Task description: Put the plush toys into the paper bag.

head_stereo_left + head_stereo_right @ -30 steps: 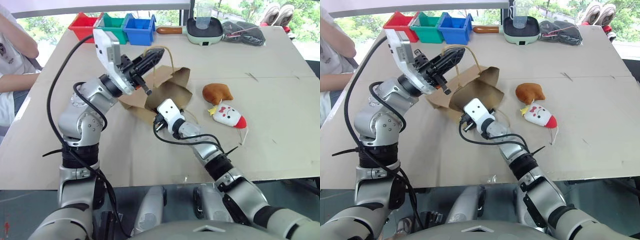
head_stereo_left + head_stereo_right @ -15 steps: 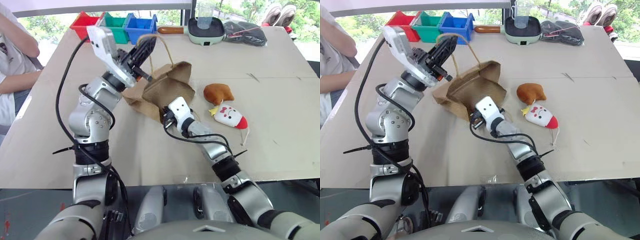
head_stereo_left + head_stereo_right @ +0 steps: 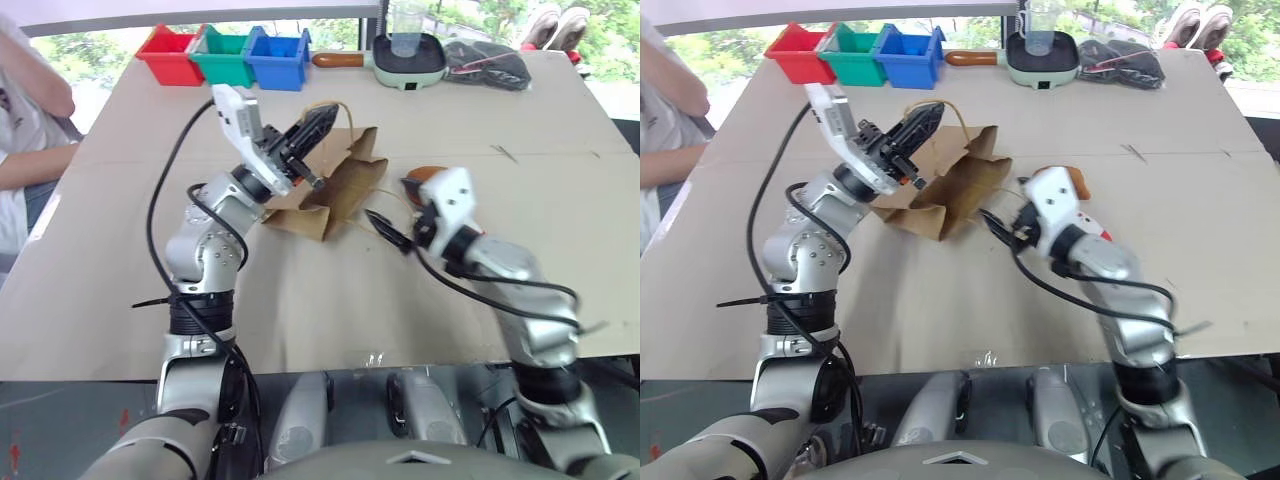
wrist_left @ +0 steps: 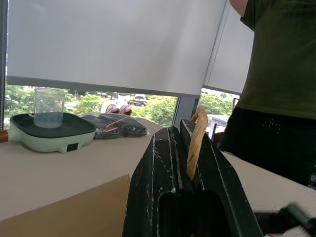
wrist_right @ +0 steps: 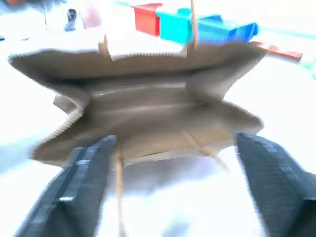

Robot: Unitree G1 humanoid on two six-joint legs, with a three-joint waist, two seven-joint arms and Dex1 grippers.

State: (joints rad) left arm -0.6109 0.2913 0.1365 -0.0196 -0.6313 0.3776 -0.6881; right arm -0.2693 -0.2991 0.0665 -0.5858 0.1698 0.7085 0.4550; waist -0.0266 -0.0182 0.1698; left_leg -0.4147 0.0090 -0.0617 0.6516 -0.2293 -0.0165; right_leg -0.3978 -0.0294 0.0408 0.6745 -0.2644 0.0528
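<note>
1. Big change from a second ago: the right claw (image 3: 385,228) has pulled out of the paper bag (image 3: 335,185) and swung right of it, fingers now spread wide.
2. The bag sits crumpled mid-frame on the bench (image 3: 560,130), its mouth gaping. The orange-brown drumstick toy (image 3: 425,174) peeks out behind the right arm.
3. The left claw (image 3: 318,124) is raised and still clenched on the bag's twisted handle (image 4: 198,143).

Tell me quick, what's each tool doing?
Left tool: closed on the paper bag's handle.
Right tool: open, holding nothing.
</note>
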